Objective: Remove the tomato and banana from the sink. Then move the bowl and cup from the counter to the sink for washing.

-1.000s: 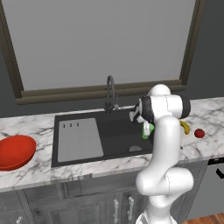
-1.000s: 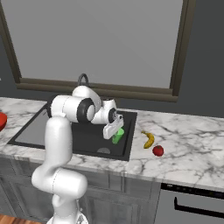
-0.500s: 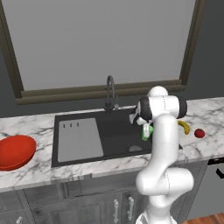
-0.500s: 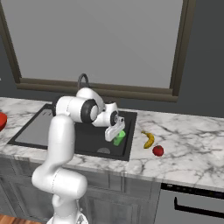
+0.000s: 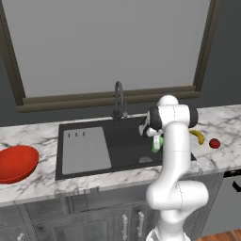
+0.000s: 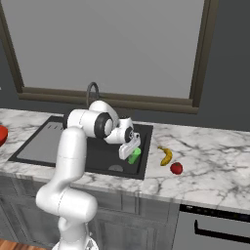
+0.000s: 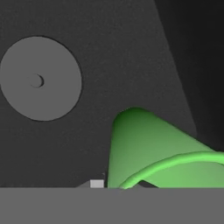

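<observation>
My gripper hangs over the right part of the black sink, shut on the rim of the green cup. The cup is tilted, its base pointing down into the basin. In the hand view the cup lies close under the camera, with the round drain beyond it on the sink floor. The banana and the tomato lie on the counter right of the sink. The red bowl rests on the counter at far left.
A dark curved faucet rises behind the basin, in front of the window. The grey ribbed drainboard covers the sink's left part. Banana and tomato sit close together near the sink's right rim.
The hand and the green cup have sunk a little lower toward the basin floor. Everything else stayed put.
</observation>
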Available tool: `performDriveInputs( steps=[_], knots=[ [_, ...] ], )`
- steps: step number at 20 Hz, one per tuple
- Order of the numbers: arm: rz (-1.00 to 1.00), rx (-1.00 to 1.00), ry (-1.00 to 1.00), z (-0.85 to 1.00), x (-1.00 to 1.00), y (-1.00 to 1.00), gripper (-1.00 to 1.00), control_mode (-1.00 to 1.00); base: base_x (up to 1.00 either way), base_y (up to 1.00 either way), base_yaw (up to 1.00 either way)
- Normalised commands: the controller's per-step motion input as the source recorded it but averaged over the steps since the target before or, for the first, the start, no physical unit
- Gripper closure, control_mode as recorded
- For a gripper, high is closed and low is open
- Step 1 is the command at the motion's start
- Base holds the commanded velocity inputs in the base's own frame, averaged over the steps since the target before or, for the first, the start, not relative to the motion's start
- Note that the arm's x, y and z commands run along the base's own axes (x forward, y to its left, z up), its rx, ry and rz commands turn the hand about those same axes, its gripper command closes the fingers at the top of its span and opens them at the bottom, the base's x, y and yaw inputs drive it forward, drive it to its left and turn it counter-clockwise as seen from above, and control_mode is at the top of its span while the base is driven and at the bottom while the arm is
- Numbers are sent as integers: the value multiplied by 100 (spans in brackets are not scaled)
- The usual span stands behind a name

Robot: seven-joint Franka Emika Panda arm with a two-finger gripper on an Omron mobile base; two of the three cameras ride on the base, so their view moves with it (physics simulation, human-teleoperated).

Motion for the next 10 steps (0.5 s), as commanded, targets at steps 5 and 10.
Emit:
performDriveInputs(
  steps=[5,10],
  knots=[
    [0,0,0,-21,17,-2,100,-100,0,0,0],
    [0,0,0,-24,15,0,100,-100,0,0,0]
  ],
)
